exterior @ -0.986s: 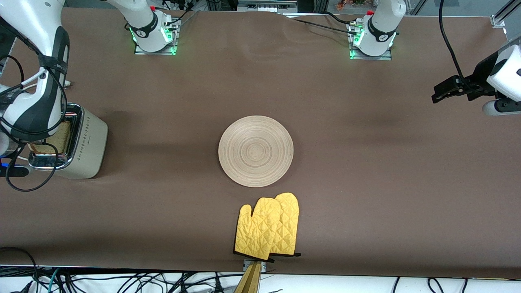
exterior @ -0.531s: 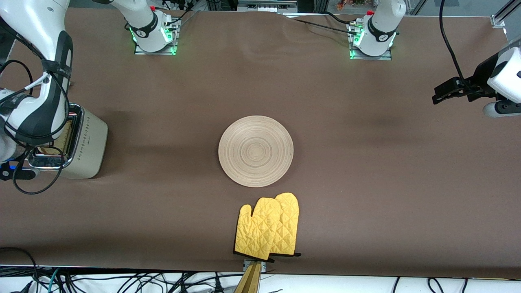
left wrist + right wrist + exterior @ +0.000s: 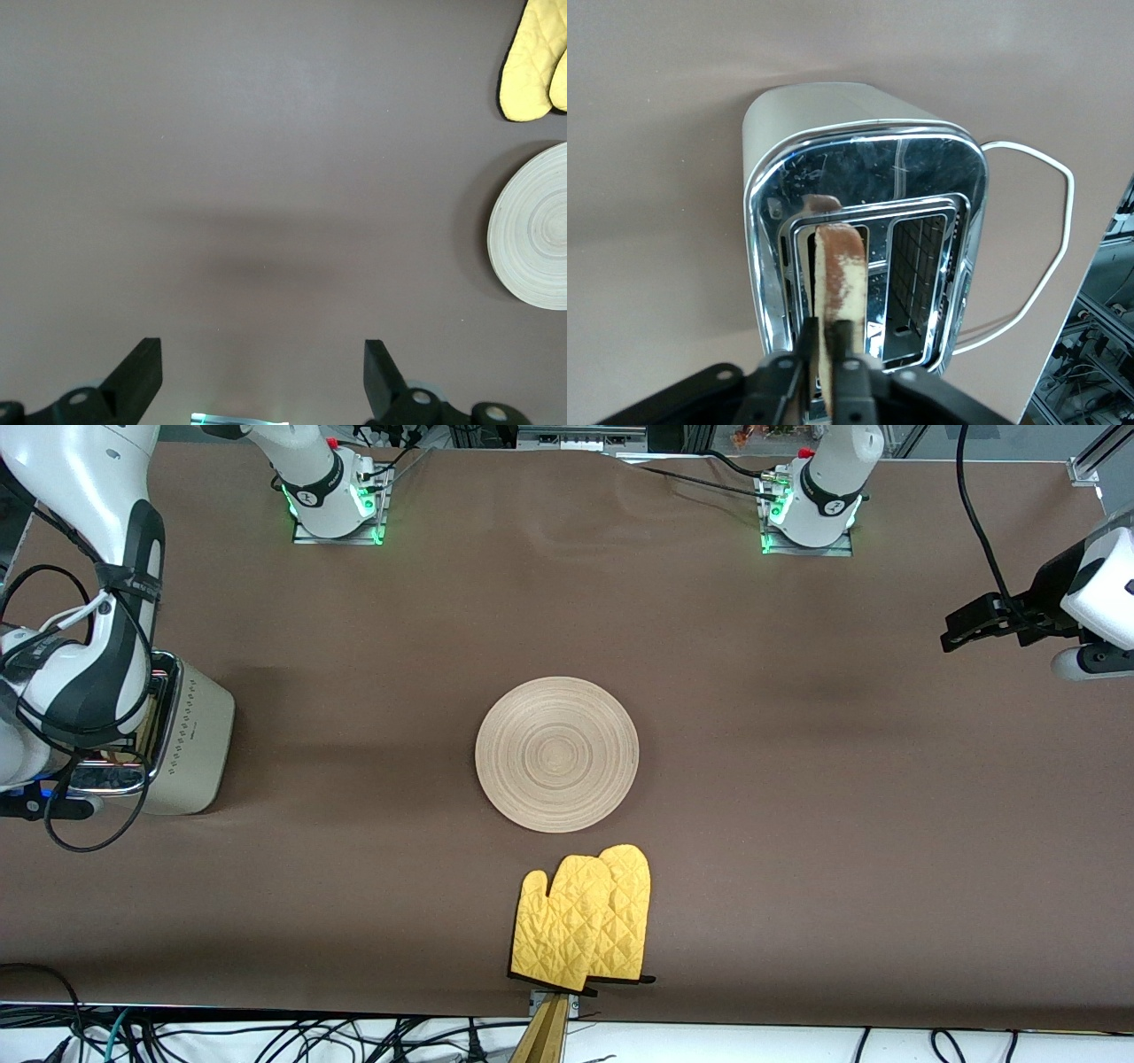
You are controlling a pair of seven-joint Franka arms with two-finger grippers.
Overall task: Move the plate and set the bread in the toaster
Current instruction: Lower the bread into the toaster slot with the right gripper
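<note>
Right wrist view showing toaster [image 3: 859, 230] at right arm's end, right gripper [image 3: 824, 354] pinching bread [image 3: 837, 274] upright into one slot; plate [image 3: 556, 754] lying mid-table; left gripper [image 3: 257, 381] hanging spread wide, holding nothing, waiting.

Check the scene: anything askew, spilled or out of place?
Nothing stands out. The bread stands on edge in one toaster slot, between the right gripper fingers, with its top above the chrome. The plate sits bare mid-table, the mitts flat nearer the camera. The left gripper waits open over bare table.
</note>
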